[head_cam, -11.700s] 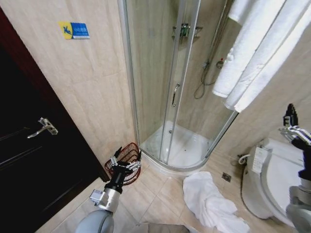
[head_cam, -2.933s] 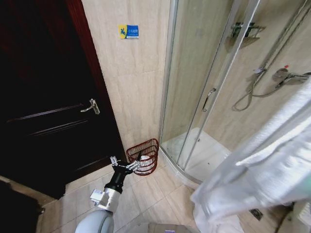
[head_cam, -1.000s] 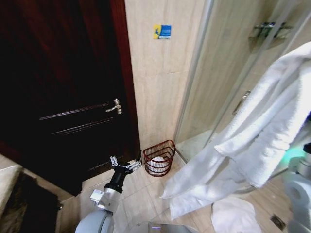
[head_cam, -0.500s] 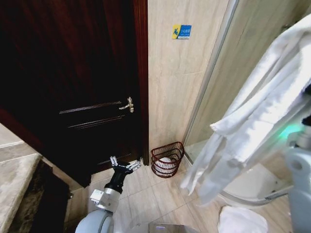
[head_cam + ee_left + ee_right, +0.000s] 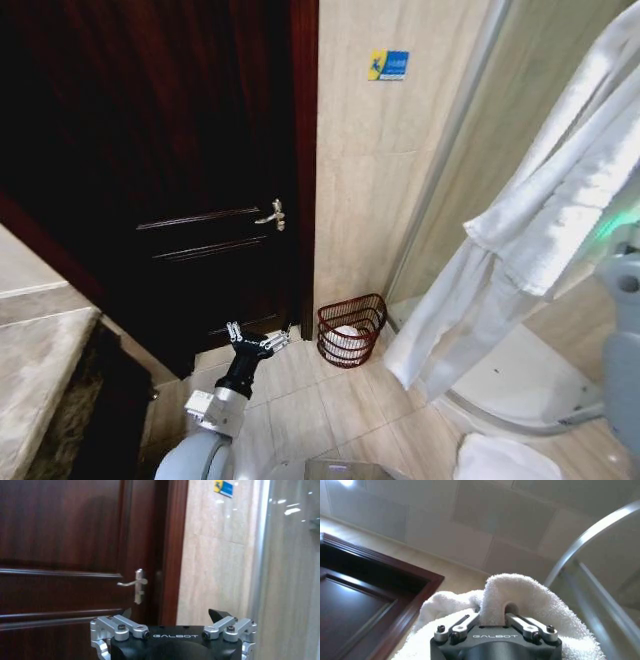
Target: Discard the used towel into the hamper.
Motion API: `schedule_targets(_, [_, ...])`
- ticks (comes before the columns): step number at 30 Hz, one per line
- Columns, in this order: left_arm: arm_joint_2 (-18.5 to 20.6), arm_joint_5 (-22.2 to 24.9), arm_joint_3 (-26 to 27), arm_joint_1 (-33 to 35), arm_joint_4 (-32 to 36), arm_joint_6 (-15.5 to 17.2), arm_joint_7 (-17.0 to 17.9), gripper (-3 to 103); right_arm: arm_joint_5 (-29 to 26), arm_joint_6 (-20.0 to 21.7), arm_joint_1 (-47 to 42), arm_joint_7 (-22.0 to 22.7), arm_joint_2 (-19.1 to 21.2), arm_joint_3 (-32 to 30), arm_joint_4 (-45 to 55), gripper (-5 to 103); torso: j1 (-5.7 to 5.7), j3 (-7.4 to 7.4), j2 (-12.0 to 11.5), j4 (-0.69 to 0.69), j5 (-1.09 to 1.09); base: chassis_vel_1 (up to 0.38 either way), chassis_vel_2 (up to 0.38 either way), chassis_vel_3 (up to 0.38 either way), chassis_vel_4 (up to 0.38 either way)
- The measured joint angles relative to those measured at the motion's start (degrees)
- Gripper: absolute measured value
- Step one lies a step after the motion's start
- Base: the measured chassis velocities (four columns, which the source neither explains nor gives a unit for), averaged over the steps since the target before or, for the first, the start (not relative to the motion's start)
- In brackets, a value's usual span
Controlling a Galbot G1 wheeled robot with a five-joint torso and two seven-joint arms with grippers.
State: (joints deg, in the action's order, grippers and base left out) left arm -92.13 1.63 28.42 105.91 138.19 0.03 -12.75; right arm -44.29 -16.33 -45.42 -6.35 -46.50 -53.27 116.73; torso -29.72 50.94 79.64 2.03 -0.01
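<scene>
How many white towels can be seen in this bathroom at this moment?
3. One towel hangs from the right tool. One floor towel lies near the shower base. One white item, probably a towel, lies in the hamper. Others may be hidden.

Fluffy white terry towel, dark wire hamper, glossy wooden door (metal handle), polished beige tiles.

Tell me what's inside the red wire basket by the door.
Something white lies in the bottom of the hamper, seen through its openwork side; what it is cannot be told. The towel hangs from the right pincer, apart from it.
</scene>
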Motion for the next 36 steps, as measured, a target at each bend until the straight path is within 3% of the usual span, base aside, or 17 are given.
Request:
schedule_targets(11, [0.0, 0.0, 0.0, 0.0, 0.0, 0.0, 0.0, 100, -4.71, 0.98, 4.21, -2.63, 2.4, 0.69, -5.06, 9, 0.0, 0.0, 0.0, -0.01, 0.02, 0.081, 0.09, 0.088, 0.085])
schedule_targets(19, [0.0, 0.0, 0.01, 0.0, 0.0, 0.0, 0.0, 100, -5.56, 1.23, 6.29, -4.64, 0.78, 1.65, -7.9, 9, 0.0, 0.0, 0.0, 0.02, 0.0, 0.073, 0.07, 0.067, 0.067])
schedule_targets(22, [0.0, 0.0, 0.01, 0.0, 0.0, 0.0, 0.0, 100, -2.97, 0.99, 6.09, -5.29, -2.89, 2.44, -8.03, 9, 0.01, 0.0, 0.0, -0.05, 0.01, 0.0, 0.0, 0.0, 0.0])
schedule_targets(28, [0.0, 0.0, 0.0, 0.0, 0.0, 0.0, 0.0, 100, 7.12, -1.54, 6.63, -4.41, -11.02, 5.03, -9.09, 9, 0.0, 0.0, 0.0, -0.01, 0.02, 0.0, 0.0, 0.0, 0.0])
schedule_targets(36, [0.0, 0.0, 0.0, 0.0, 0.0, 0.0, 0.0, 100, 15.03, -2.48, 12.49, -2.86, -17.29, 8.3, -13.64, 9, 0.0, 0.0, 0.0, -0.02, 0.0, 0.0, 0.0, 0.0, 0.0])
